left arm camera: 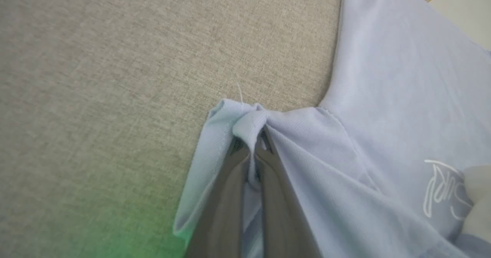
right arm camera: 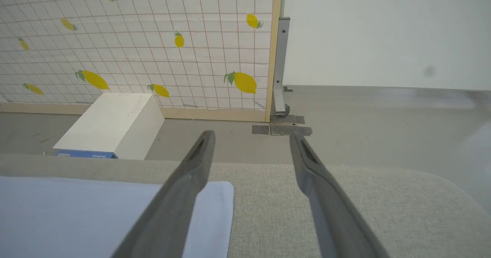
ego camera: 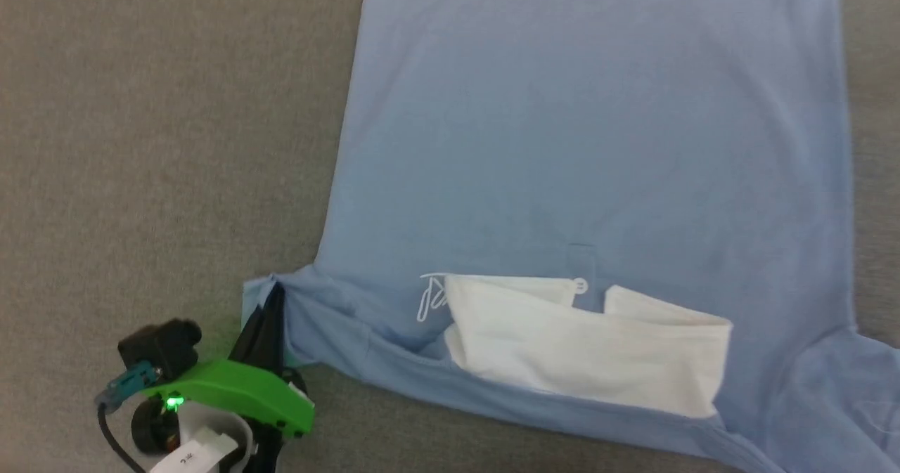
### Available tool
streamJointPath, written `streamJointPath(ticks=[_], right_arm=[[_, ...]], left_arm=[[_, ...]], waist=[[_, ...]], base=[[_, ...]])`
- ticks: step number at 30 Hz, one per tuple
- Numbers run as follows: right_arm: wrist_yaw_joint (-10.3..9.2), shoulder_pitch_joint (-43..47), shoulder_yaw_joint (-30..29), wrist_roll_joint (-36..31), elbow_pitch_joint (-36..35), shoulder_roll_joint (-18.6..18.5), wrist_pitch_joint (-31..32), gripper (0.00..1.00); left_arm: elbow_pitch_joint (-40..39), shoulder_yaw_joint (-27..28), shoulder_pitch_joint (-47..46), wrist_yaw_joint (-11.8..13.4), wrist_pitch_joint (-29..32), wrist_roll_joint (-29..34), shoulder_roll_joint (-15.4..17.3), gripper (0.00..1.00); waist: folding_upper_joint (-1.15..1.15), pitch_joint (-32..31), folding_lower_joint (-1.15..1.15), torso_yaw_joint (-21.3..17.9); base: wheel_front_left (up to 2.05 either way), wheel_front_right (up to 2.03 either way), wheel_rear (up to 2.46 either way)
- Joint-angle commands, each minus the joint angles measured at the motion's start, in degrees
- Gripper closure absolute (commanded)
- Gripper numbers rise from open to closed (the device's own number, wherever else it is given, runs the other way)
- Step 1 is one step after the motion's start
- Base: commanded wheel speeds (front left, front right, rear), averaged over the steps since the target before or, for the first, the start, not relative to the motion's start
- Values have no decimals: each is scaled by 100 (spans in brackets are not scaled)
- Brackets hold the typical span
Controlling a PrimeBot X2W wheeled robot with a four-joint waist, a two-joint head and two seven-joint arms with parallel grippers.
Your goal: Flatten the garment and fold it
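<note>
Seeing the garment (ego camera: 576, 121) lying mostly flat over the grey padded surface (ego camera: 140, 143), body smooth, white fabric section (ego camera: 583, 346) bunching at the near edge beside a white script logo (ego camera: 432, 301).

Clamping the left gripper (ego camera: 273, 304) together on the tip of the near-left sleeve. Probably tensioning it outward to pull out the creases gathering toward the shoulder.

Holding the right gripper (right arm camera: 251, 135) with fingers spread apart, gripping nothing, over the pad next to a garment corner. Probably keeping that arm free for the next grab point, likely the opposite sleeve.

Getting from left wrist view what head view is hiding: cloth wadding up between the fingers (left arm camera: 230, 181), sleeve hem curling under on one side.

Getting from head view the overall layout, including the other sleeve running off the picture's lower right.

Getting from right wrist view the room beyond: white box (right arm camera: 111, 124) sitting on the floor, lemon-print screen (right arm camera: 134, 39) standing behind. Not managing to tell there whether a finger is touching the corner.
</note>
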Motion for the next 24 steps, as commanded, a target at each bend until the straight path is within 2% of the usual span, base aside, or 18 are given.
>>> streamJointPath(ticks=[1, 8, 13, 14, 15, 17, 18, 20, 24], right_arm=[[-9, -251, -30, -75, 191, -43, 235, 0], [-9, -922, -211, -526, 699, -192, 1653, 0], [-9, -1042, -493, -875, 738, -101, 2740, 0], [-9, -1027, -523, -941, 710, -82, 2915, 13], [-9, -987, -530, -1018, 635, -44, 3090, 52], [-9, -893, -478, -1103, 423, -52, 3161, 91], [-9, -837, -465, -1134, 344, -63, 3129, 100], [-9, -699, -552, -1126, 178, -42, 2885, 100], [-9, -256, -691, -942, -156, 117, 1622, 100]], left_arm=[[132, -55, -178, -39, -34, 27, -62, 100], [500, -235, -483, -167, -239, -32, -159, 100], [702, -305, -570, -228, -329, -51, -179, 100], [726, -310, -581, -232, -339, -50, -179, 100], [755, -311, -594, -234, -351, -53, -178, 100], [804, -313, -610, -244, -364, -56, -165, 100], [828, -316, -616, -250, -366, -56, -156, 100], [881, -311, -627, -261, -384, -61, -138, 100], [971, -268, -543, -255, -417, -74, -74, 100]], waist=[[0, 967, 0, 657], [0, 1323, 0, 898], [0, 1361, 0, 928], [0, 1355, 0, 923], [0, 1335, 0, 914], [0, 1284, 0, 890], [0, 1247, 0, 876], [0, 1119, 0, 833], [0, 670, 0, 668]], base=[[0, 0, 0], [0, 0, 0], [0, 0, 0], [0, 0, 0], [0, 0, 0], [0, 0, 0], [0, 0, 0], [0, 0, 0], [0, 0, 0]])
